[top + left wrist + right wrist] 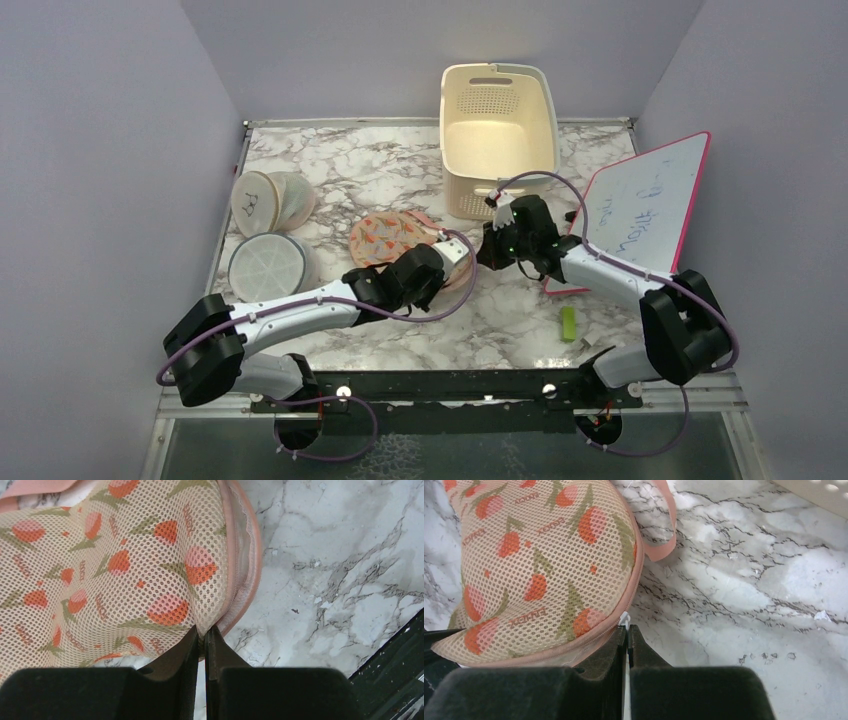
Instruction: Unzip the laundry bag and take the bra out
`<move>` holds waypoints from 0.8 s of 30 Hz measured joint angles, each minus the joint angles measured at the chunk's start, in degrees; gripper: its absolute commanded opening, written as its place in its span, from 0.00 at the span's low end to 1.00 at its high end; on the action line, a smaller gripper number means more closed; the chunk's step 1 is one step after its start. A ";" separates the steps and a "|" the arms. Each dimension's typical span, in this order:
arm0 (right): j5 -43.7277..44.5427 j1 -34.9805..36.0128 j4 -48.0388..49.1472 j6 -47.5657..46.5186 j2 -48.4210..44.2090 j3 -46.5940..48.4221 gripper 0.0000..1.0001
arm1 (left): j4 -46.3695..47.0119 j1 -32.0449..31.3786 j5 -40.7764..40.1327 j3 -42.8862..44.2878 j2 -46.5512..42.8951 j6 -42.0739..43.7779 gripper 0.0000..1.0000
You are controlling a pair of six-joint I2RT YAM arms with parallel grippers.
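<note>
Where the overhead camera looks down, the laundry bag [385, 238] lies flat on the marble table [360, 170] between the arms, its long axis running left to right. The left gripper [432, 272] sits at its near right edge, and the right gripper [493, 248] is just off its right end.

In the left wrist view, the left gripper [205, 632] has its jaws closed on the laundry bag [115, 565], pinching mesh just inside the pink zip rim [252, 555].

In the right wrist view, the right gripper [628, 632] is pinched tight on a small white zip pull [625, 620]. The laundry bag [539, 565] stretches away up and to the left. The pull probably has to travel along that rim while the left gripper anchors the fabric. The bra shows in no view.
</note>
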 measured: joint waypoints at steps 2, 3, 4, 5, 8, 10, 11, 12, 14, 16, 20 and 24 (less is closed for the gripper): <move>-1.79 -0.13 0.39 -1.18 0.61 0.46 0.01 | -0.02 -0.02 0.42 -0.74 0.00 -0.68 0.06; -2.84 -0.13 0.61 -1.68 0.52 0.50 0.01 | -0.07 -0.04 0.66 -1.07 0.00 -0.98 0.13; -3.89 -0.13 0.81 -2.08 0.26 0.48 0.01 | -0.15 -0.11 0.87 -1.31 0.02 -1.25 0.20; -4.87 -0.15 0.98 -2.36 -0.07 0.42 0.01 | -0.39 -0.22 1.25 -1.44 0.07 -1.64 0.27; -8.04 -0.15 1.92 -2.51 -1.95 -0.72 0.01 | -0.85 -0.37 2.71 -1.46 0.31 -3.02 0.45; -10.23 -0.15 2.38 -2.47 -3.39 -1.77 0.01 | -0.92 -0.44 3.39 -1.46 0.63 -3.58 0.53; -11.04 -0.15 2.43 -2.36 -4.11 -2.38 0.01 | -1.05 -0.48 3.80 -1.40 0.87 -3.82 0.59; -11.91 -0.13 2.45 -2.29 -4.81 -3.02 0.01 | -1.11 -0.52 4.17 -1.27 1.03 -4.17 0.63; -13.31 -0.04 2.51 -2.12 -6.27 -4.52 0.01 | -1.07 -0.66 4.74 -1.05 1.11 -4.81 0.67; -14.78 0.09 2.49 -1.79 -7.87 -6.08 0.01 | -0.96 -0.74 5.62 -0.37 1.11 -5.57 0.68; -17.07 0.39 2.51 -1.22 -9.62 -7.50 0.01 | 0.28 -0.74 6.21 2.16 1.36 -7.15 0.75; -18.80 0.68 2.51 -0.79 -9.99 -8.13 0.01 | 1.20 -0.74 5.81 5.42 3.10 -9.79 0.84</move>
